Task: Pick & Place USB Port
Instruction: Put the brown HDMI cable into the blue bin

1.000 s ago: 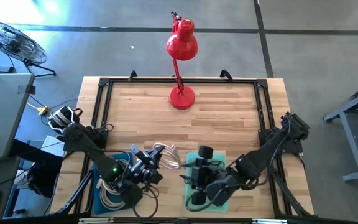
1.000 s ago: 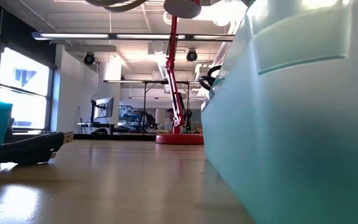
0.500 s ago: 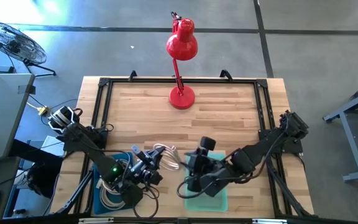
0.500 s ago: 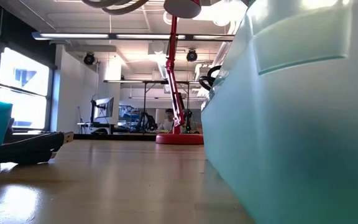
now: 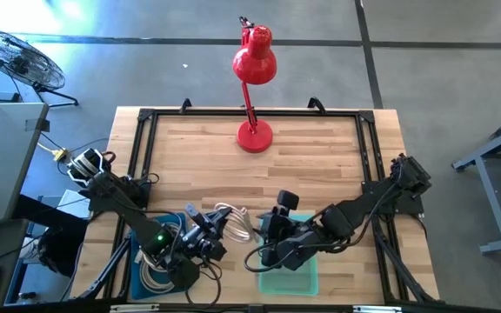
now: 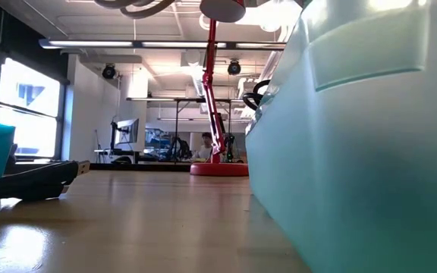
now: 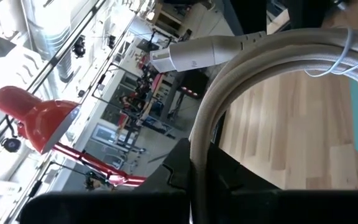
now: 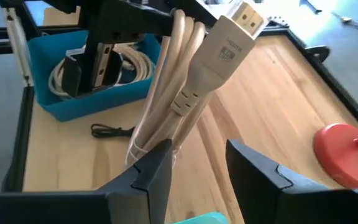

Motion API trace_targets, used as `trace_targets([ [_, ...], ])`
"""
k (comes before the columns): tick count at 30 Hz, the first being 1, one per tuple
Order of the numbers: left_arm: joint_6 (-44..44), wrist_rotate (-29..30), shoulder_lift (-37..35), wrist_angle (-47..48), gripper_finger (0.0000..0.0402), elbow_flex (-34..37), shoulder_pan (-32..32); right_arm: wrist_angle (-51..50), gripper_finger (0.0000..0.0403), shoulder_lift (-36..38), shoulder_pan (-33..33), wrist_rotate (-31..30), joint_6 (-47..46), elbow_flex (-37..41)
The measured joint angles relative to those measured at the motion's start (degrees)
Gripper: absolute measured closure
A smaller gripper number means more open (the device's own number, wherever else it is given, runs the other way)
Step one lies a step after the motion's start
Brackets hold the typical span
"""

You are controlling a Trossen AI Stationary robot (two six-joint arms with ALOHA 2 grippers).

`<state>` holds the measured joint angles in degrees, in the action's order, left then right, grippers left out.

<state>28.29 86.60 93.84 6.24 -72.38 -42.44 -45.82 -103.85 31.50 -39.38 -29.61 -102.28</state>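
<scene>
Table: light wooden top (image 5: 303, 165) with a black frame around it.
Lamp: red lamp base (image 5: 254, 136) stands well beyond my right pincer (image 5: 263, 239).
Blue bin: blue bin (image 5: 146, 278) under my left pincer (image 5: 205, 236).
Teal bin: teal bin (image 5: 290, 280) just below my right pincer.
Loose cable: thin black cable (image 8: 112, 130) near the blue bin.

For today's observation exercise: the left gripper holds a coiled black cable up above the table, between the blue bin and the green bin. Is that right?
Not quite: the cable is cream-white, not black, as the right wrist view shows. The left gripper does hold it up between the blue bin and the green bin.
</scene>
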Motion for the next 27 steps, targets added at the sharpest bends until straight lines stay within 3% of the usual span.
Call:
trace_targets([
  [14, -0.3, -0.2, 0.0, 0.3, 0.0392, 0.0, 0.0, 0.8, 0.0258, 0.0, 2.0, 5.3, -0.2, 0.0],
  [23, -1.1, 0.3, 0.0, 0.4, 0.0392, 0.0, 0.1, 1.0, 0.0258, -0.4, 0.3, 0.8, 2.6, 0.0],
  [27, -1.0, 0.3, 0.0, 0.5, 0.0392, 0.0, 0.1, 2.1, 0.0258, -1.0, -1.1, 2.3, 2.9, 0.0],
])
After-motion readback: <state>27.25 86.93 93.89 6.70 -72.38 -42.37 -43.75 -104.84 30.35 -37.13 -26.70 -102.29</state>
